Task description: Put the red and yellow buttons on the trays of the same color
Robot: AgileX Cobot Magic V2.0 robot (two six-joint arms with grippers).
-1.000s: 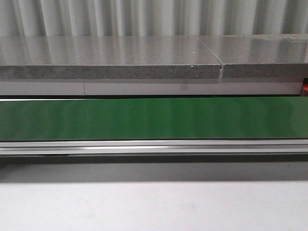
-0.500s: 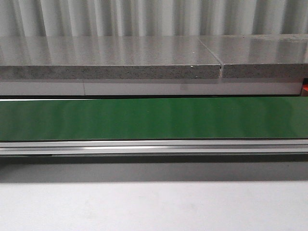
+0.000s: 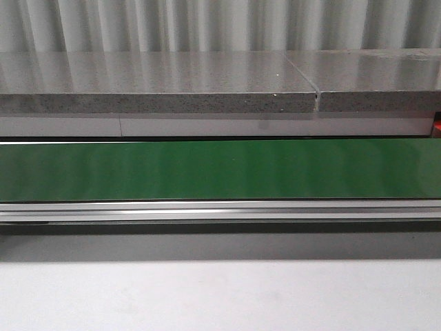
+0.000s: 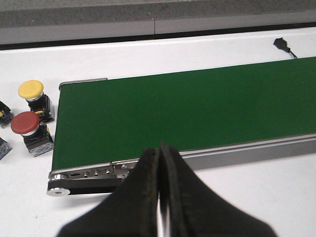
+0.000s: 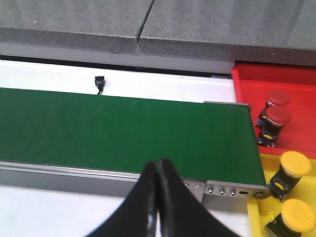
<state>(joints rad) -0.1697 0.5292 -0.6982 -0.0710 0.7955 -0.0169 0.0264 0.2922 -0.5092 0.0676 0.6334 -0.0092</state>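
No button has moved since the earlier frame: I see two red buttons on the red tray, two yellow buttons on the yellow tray, one yellow button and one red button left on the surface by the belt, with left tool and right tool both closed, empty.

Three red buttons are counted: one beside the belt end and two on the red tray. Three yellow buttons are counted: one beside the belt and two on the yellow tray. One green conveyor belt is present.
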